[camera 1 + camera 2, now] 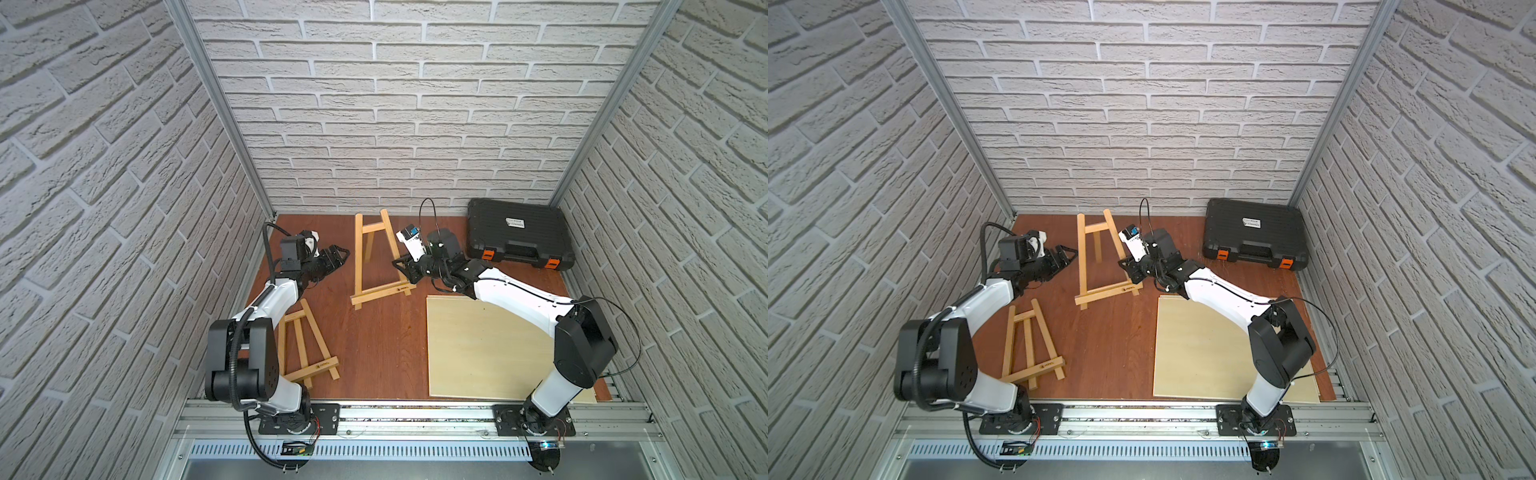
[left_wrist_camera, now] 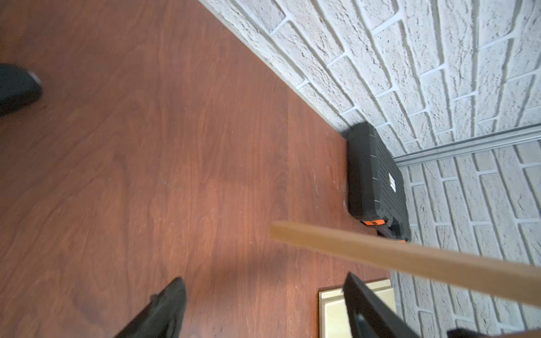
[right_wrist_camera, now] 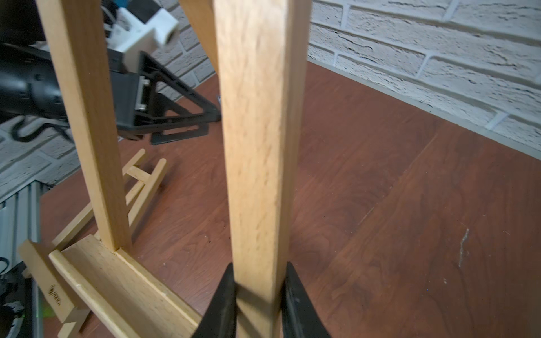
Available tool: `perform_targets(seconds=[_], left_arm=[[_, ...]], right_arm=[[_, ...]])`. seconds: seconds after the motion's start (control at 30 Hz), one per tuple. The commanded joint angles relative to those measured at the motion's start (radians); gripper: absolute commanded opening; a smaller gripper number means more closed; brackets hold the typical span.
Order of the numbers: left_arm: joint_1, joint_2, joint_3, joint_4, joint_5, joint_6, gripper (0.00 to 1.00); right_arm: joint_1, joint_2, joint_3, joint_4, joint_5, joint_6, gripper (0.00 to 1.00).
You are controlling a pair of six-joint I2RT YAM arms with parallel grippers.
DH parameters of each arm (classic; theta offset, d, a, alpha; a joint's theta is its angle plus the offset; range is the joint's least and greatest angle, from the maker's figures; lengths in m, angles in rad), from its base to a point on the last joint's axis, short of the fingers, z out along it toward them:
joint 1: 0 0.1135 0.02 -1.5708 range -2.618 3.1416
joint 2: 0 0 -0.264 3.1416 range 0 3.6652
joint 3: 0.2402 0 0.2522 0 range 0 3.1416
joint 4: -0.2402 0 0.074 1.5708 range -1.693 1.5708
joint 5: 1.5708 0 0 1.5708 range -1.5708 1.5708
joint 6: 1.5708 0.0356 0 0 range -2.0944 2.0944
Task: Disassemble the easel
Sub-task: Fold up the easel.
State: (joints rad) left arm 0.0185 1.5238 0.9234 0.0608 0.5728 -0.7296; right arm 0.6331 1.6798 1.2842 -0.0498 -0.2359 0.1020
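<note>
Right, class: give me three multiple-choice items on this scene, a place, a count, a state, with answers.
1. Where is the black case? A) far right corner B) near left corner C) dead centre
2. How many wooden easels? A) one B) two C) three
3. The right claw is: A) open B) shut on a leg of the standing easel C) shut on the case
Answers: A, it sits far back on the right; B, one stands and the flat easel lies down; B, its fingers pinch the leg.
</note>
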Motion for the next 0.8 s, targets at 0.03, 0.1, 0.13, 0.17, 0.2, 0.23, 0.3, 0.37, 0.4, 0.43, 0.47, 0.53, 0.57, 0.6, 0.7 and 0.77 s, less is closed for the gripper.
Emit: perform_targets(seconds=[0.03, 0.1, 0.13, 0.17, 0.2, 0.23, 0.3, 0.37, 0.4, 0.43, 0.47, 0.53, 0.57, 0.6, 0.7, 0.77], left_arm=[[0.003, 0.056, 0.064, 0.164, 0.088, -0.061, 0.80], [-0.010, 0.081, 0.085, 0.192, 0.128, -0.098, 0.74], [-0.025, 0.090, 0.094, 0.195, 0.152, -0.114, 0.69], [-0.044, 0.093, 0.094, 0.197, 0.172, -0.125, 0.66], [-0.061, 0.089, 0.083, 0.210, 0.186, -0.143, 0.63], [-0.079, 0.082, 0.059, 0.244, 0.200, -0.172, 0.60], [-0.100, 0.065, -0.007, 0.357, 0.226, -0.257, 0.55], [-0.116, 0.056, -0.071, 0.482, 0.249, -0.341, 0.51], [-0.124, 0.055, -0.098, 0.533, 0.260, -0.374, 0.47], [-0.134, 0.054, -0.120, 0.578, 0.274, -0.403, 0.44], [-0.143, 0.055, -0.136, 0.611, 0.287, -0.420, 0.40], [-0.162, 0.050, -0.165, 0.645, 0.308, -0.430, 0.33], [-0.168, 0.045, -0.182, 0.653, 0.311, -0.427, 0.31], [-0.175, 0.037, -0.201, 0.654, 0.310, -0.420, 0.30], [-0.202, 0.017, -0.247, 0.677, 0.310, -0.415, 0.28], [-0.228, 0.007, -0.263, 0.689, 0.311, -0.414, 0.28]], right_arm=[[0.026, -0.069, -0.003, 0.092, -0.054, 0.036, 0.06], [0.035, -0.072, -0.003, 0.098, -0.055, 0.042, 0.06], [0.038, -0.075, -0.005, 0.102, -0.053, 0.043, 0.06], [0.040, -0.078, -0.007, 0.107, -0.050, 0.044, 0.06], [0.043, -0.081, -0.008, 0.110, -0.050, 0.046, 0.06], [0.043, -0.085, -0.009, 0.112, -0.049, 0.049, 0.06], [0.044, -0.091, -0.011, 0.111, -0.052, 0.053, 0.06], [0.044, -0.100, -0.018, 0.119, -0.054, 0.055, 0.06], [0.044, -0.102, -0.024, 0.126, -0.056, 0.056, 0.06], [0.044, -0.107, -0.028, 0.129, -0.054, 0.056, 0.06], [0.044, -0.111, -0.033, 0.133, -0.054, 0.057, 0.06], [0.044, -0.122, -0.042, 0.137, -0.048, 0.059, 0.06], [0.044, -0.127, -0.045, 0.137, -0.046, 0.059, 0.06], [0.044, -0.132, -0.049, 0.135, -0.042, 0.060, 0.06], [0.044, -0.138, -0.062, 0.134, -0.044, 0.066, 0.06], [0.046, -0.141, -0.081, 0.143, -0.044, 0.079, 0.06]])
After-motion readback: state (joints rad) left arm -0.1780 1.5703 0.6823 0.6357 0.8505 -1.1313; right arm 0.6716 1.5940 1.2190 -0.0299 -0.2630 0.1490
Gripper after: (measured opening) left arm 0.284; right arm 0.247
